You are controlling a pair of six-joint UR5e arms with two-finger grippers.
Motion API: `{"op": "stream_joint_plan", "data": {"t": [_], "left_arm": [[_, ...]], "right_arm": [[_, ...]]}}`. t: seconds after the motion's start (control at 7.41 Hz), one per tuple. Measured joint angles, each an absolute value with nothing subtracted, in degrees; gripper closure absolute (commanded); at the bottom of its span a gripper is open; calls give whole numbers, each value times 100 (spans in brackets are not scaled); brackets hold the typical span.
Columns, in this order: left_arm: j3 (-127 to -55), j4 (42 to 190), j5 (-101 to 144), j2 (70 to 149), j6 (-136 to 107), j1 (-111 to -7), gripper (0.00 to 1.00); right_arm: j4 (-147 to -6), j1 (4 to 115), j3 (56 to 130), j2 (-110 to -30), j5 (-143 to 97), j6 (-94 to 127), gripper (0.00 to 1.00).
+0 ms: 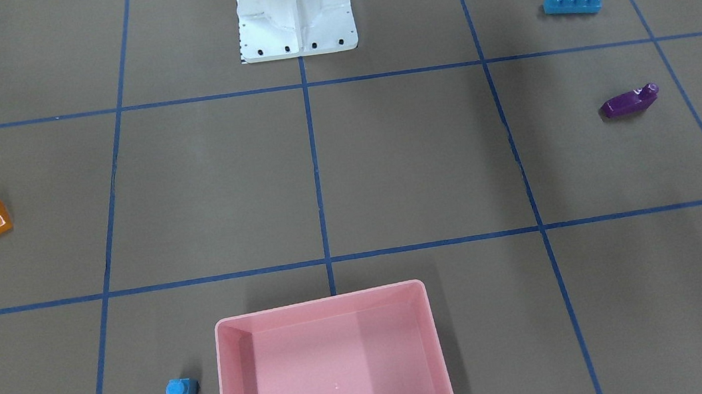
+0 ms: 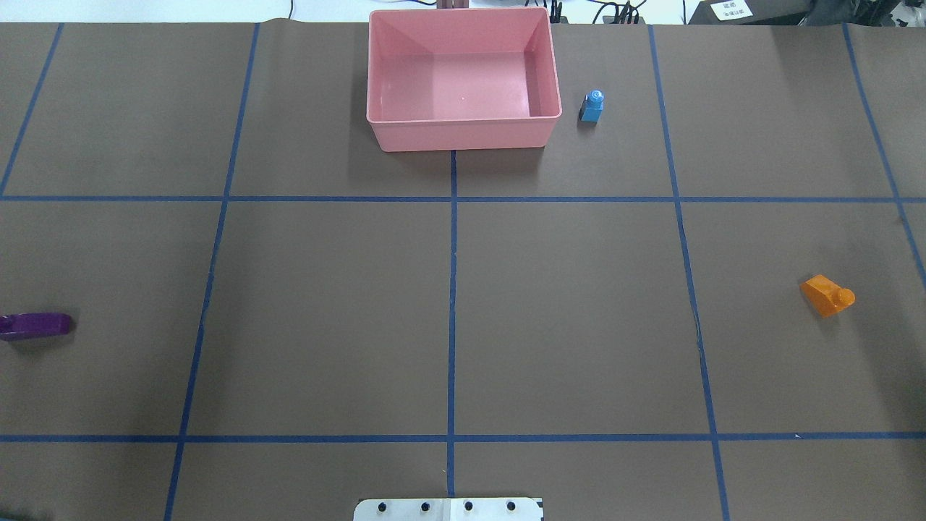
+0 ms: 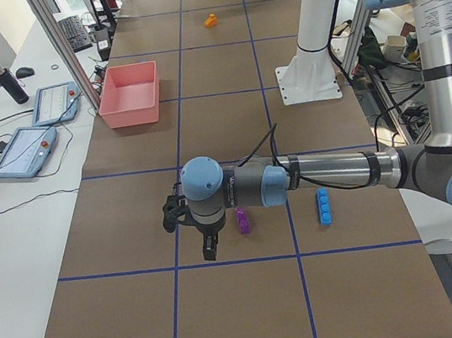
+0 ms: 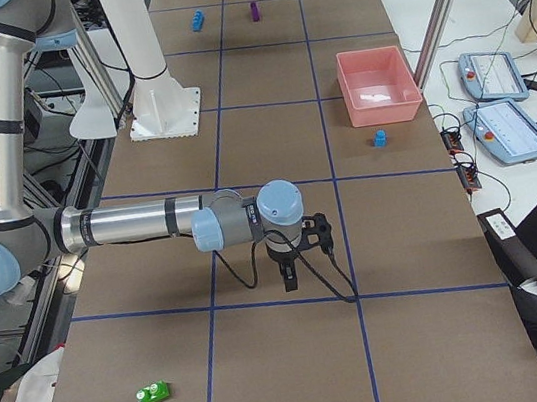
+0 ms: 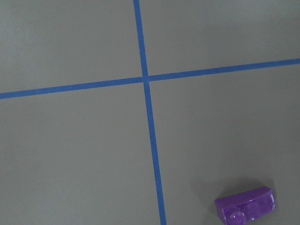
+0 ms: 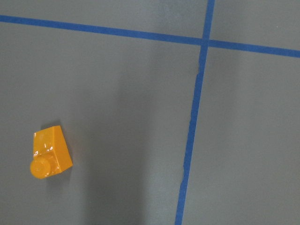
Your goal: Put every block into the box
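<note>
Partly cropped overhead, purple block (image 2: 36, 325); left pincer and right pincer (image 4: 289, 280) out of sight there, both empty, cannot tell whether open or closed.

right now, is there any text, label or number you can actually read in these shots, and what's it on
No text can be read anywhere.
white card beyond the table's far edge: dark print, too small to read.
sticker on the left arm's silver tube: lines of print, too blurred to read.
pink box, orange block, purple block: no lettering shows.
</note>
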State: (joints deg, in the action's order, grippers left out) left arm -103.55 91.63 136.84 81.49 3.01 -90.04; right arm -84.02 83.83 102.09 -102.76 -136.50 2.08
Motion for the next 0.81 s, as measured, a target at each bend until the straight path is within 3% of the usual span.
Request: {"op": "stream_joint_plan", "data": {"t": [0.54,0.81], "left_arm": [[-10542,9206,13825,7979,320,-8994,0],[-10584,9399,14121,7785,333,-8994,0]], "right_arm": [[-8352,8390,10072,-10470,-13639,173,0],[-8152,8399,10283,-10983,-13669,125,0]]}}
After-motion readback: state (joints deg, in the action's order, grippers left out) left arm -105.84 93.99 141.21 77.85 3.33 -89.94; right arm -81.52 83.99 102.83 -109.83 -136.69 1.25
